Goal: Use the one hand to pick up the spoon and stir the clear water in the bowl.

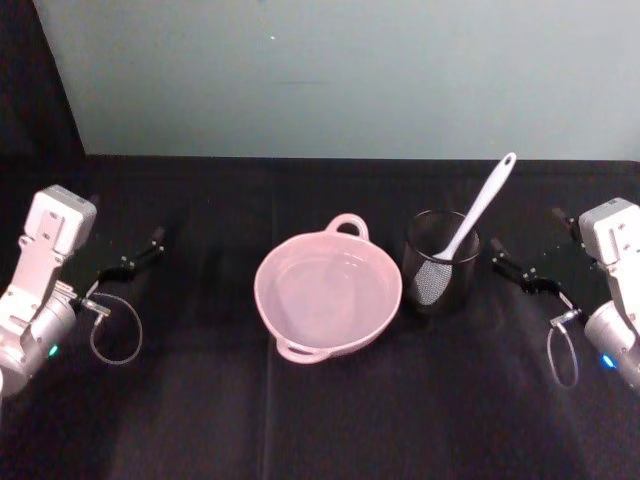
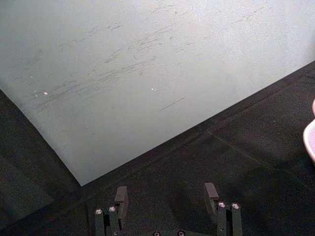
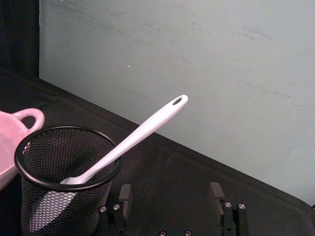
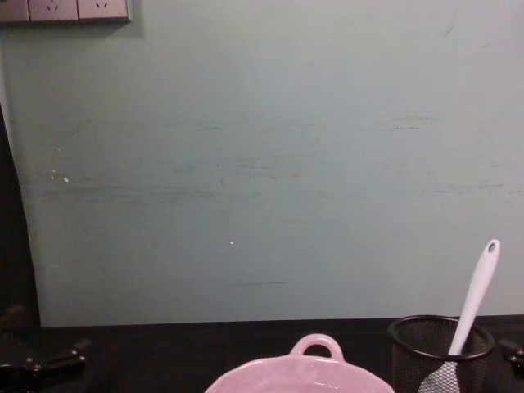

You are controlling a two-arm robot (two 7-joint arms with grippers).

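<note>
Left end effector [image 2: 166, 194] sits idle at the counter's [image 1: 200, 400] left side, well apart from the bowl [image 1: 270, 265]. Bowl is mid-counter with water [image 1: 325, 290] in it. Mesh cup [image 1: 455, 290] stands just beside it on the right. Spoon [image 1: 480, 215] leans in the cup, blade down, handle rising toward the right. Right end effector [image 3: 170, 191] waits near the cup.

Risks, as judged:
- A sideways pull on the leaning handle could tip the light cup or push it into the bowl.
- The blade may catch the cup's rim on lifting.
- The slim handle may slip.

Both end effectors have their jaws wide apart and hold nothing.
</note>
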